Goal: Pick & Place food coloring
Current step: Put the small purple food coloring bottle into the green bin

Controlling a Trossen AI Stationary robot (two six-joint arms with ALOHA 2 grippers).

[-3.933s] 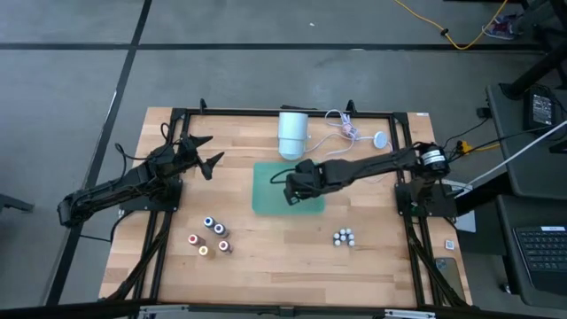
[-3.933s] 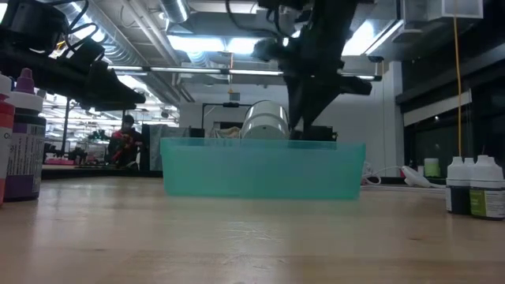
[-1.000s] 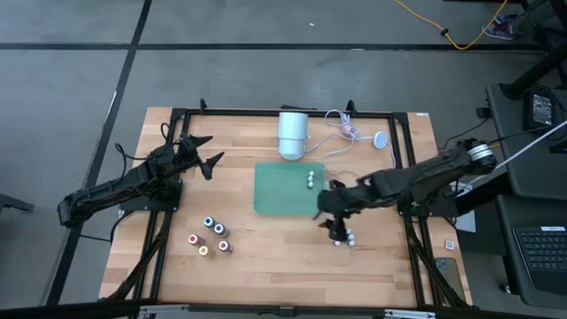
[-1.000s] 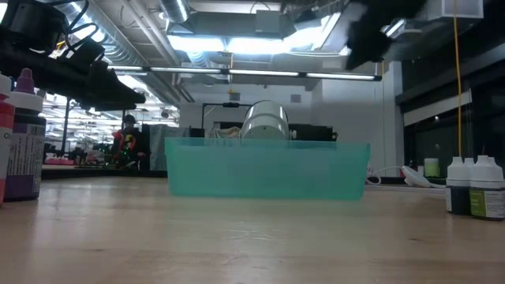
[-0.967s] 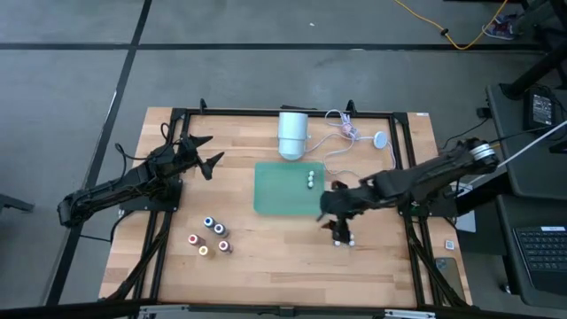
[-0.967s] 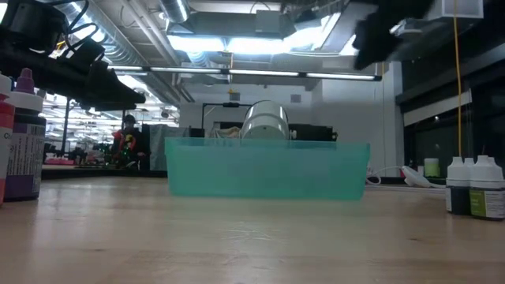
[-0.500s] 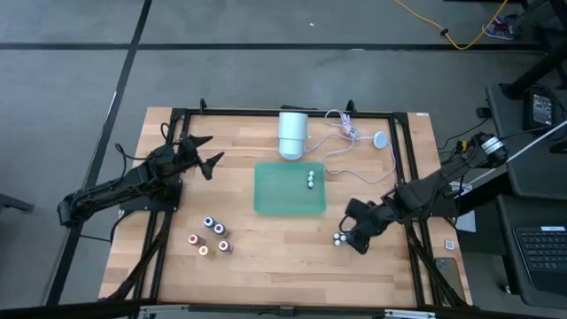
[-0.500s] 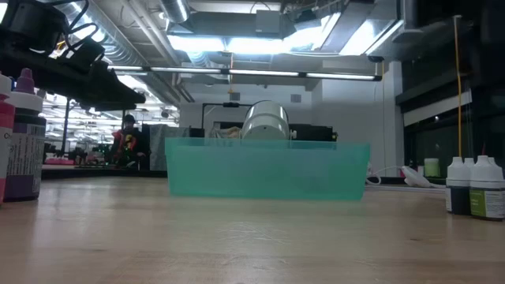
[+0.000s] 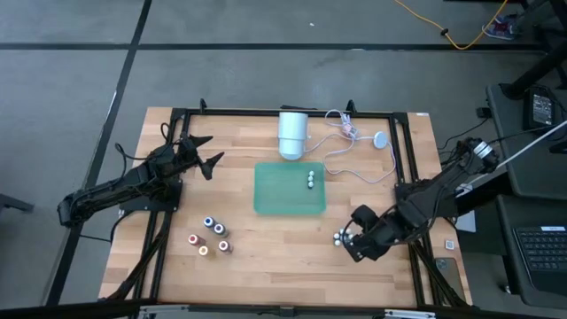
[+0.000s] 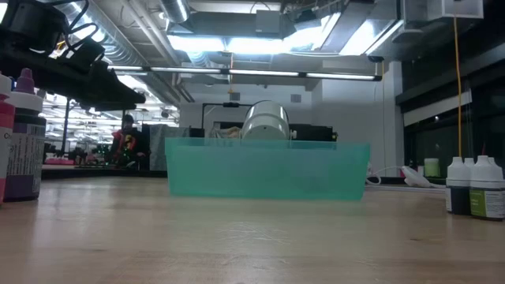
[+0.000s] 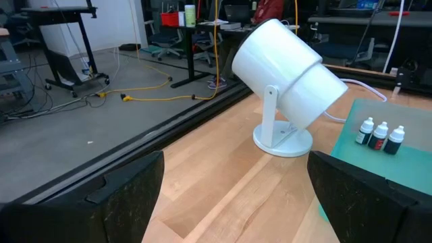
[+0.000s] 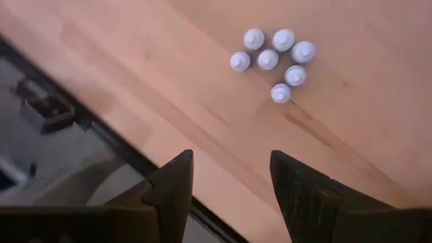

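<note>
While the right arm reaches over the front of the counter (image 9: 266, 257) on its own side, we find the right gripper (image 9: 353, 245) held above the wood just beside a tight cluster of white-capped bottles (image 9: 341, 237). Its wrist view shows seven white caps there (image 12: 270, 59), standing upright and close together, apart from the gripper. The right fingers (image 12: 177, 177) are spread, with only bare counter showing between them; they grasp nothing.

The left gripper (image 9: 202, 153) hangs over the rear of the counter on the left side, well apart from all bottles. Its fingers (image 11: 108, 192) are released wide and hold nothing (the gap frames the white cylinder lamp (image 11: 287, 74)).

The food coloring (image 9: 211, 236), small upright bottles with blue, red and yellow tops, stands grouped on the counter toward the front on the left arm's side, outside the green tray (image 9: 276, 197) and untouched by either arm.

The tray sits at the middle of the counter. Three small bottles (image 9: 311, 178) stand in a row inside it, near the corner on the right arm's side toward the lamp (image 9: 293, 133).

A white cable (image 9: 347, 131) lies coiled on the counter beside the lamp.

From table height the tray wall (image 10: 267, 168) hides its contents.
</note>
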